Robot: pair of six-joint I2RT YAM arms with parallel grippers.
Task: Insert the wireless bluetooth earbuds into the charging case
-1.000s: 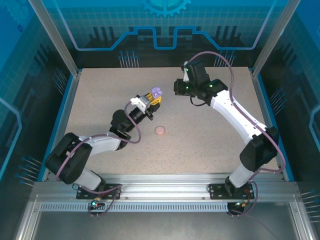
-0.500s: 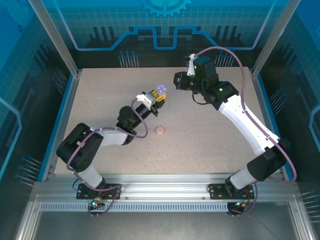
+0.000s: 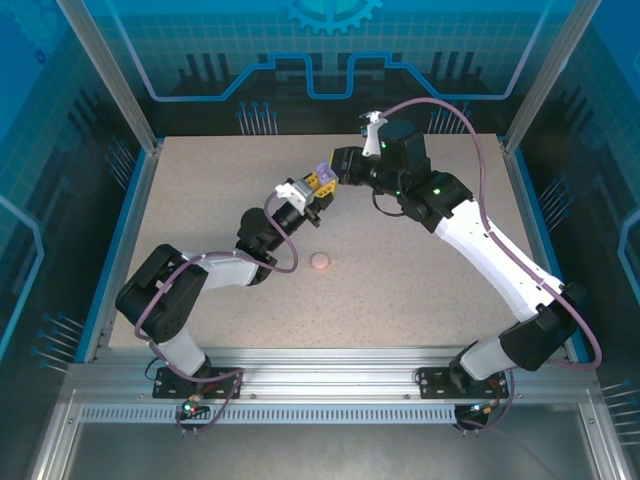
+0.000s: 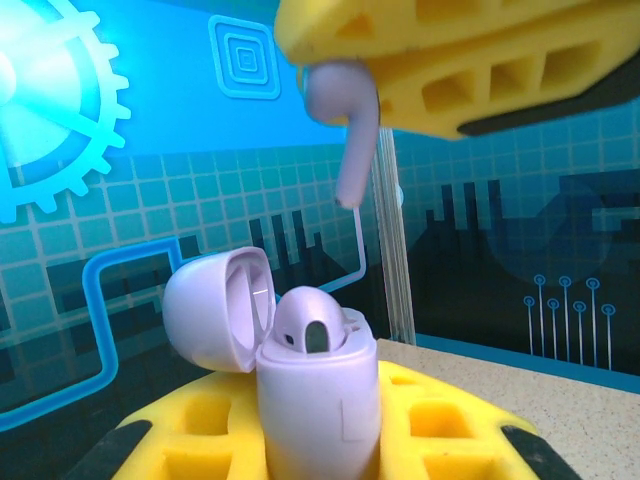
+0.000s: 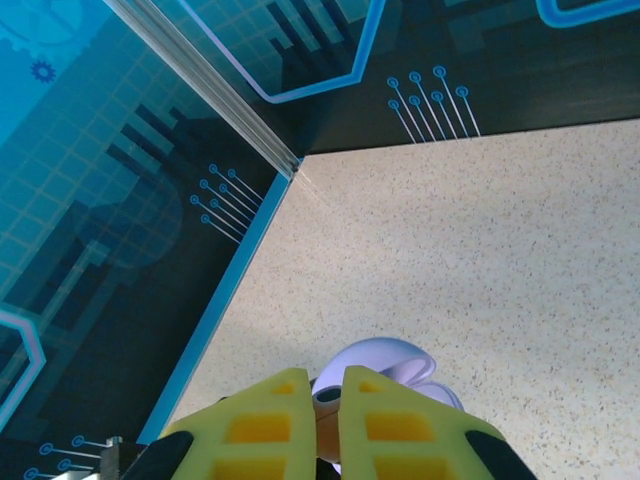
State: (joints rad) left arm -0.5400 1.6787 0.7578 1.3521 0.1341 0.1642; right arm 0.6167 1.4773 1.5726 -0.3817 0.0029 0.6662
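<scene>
1. Nearest the arm bases, on the near side of the case (image 3: 322, 173) and well apart from it: a small pink round thing (image 3: 320, 261), flat on the speckled table (image 3: 200, 200).
2. Next out: left gripper (image 3: 318, 189), raised off the table, yellow fingers (image 4: 200, 430) closed narrowly on both sides of the case.
3. Held upright in that grip: the purple case (image 4: 318, 405), lid (image 4: 215, 312) hinged open and tipped back to the left in the left wrist view.
4. Seated in the case's open top: one purple earbud (image 4: 308, 325), head showing above the rim.
5. Right above the case, apart from it: a second purple earbud (image 4: 348, 120), stem pointing down, head pinched in the right gripper.
6. Just past the case on the far side: right gripper (image 5: 327, 390), yellow fingers (image 4: 450, 60) almost together, only a thin gap between them, gripping that earbud.
7. Seen from the right wrist: case (image 5: 385, 362) directly under the fingertips, table beneath.
8. Farthest beyond the case: blue patterned back wall (image 3: 320, 60).
</scene>
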